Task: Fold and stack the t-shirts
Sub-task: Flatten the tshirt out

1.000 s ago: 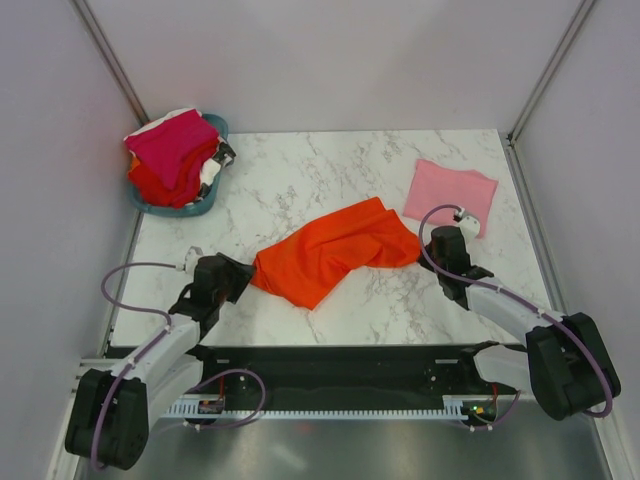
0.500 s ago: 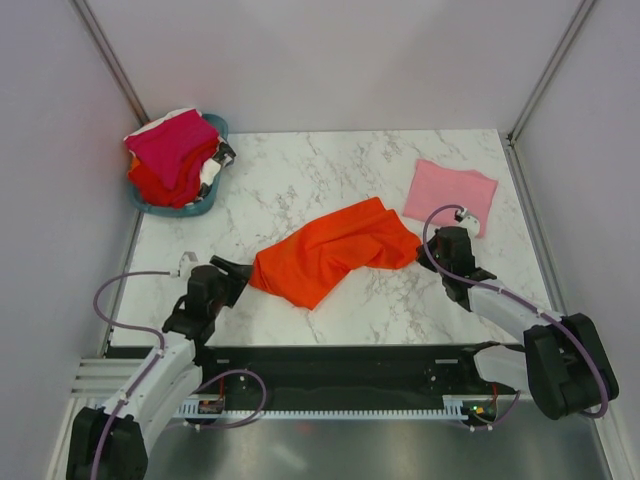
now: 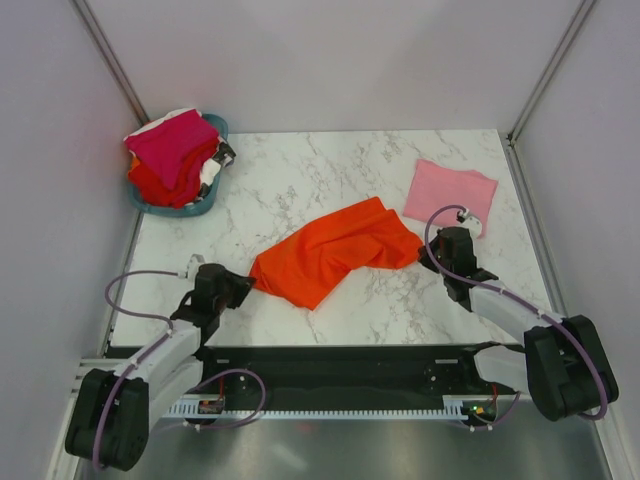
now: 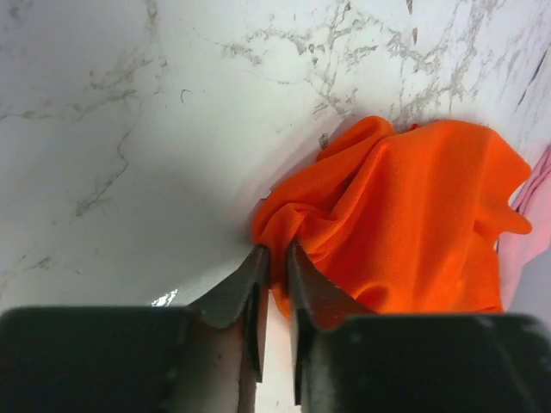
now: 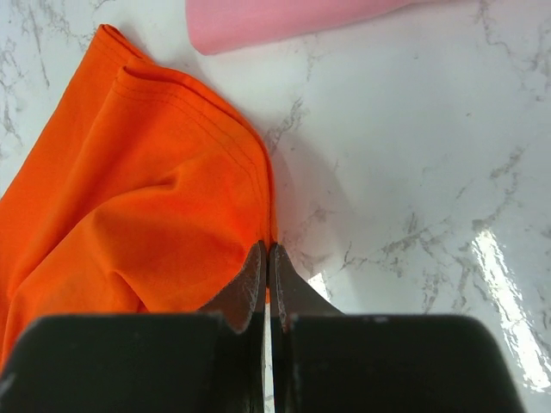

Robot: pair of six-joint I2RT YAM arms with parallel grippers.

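A bright orange-red t-shirt (image 3: 330,250) lies crumpled across the middle of the marble table (image 3: 300,170). My left gripper (image 3: 243,284) is at its left corner. In the left wrist view the jaws (image 4: 275,251) stand narrowly apart, pinching a bunched fold of the orange cloth (image 4: 413,224). My right gripper (image 3: 428,256) is at the shirt's right end. In the right wrist view it (image 5: 267,249) is shut on the stitched hem of the orange shirt (image 5: 146,198). A folded light pink t-shirt (image 3: 450,192) lies flat at the back right.
A teal basket (image 3: 216,126) at the back left corner holds a pile of shirts, magenta (image 3: 172,145) on top with red and white below. Grey walls close in the table on three sides. The arm bases sit at the near edge.
My left gripper has narrowed its jaws onto the orange shirt's left corner, and its arm has shifted slightly. The right gripper has stayed shut on the hem.
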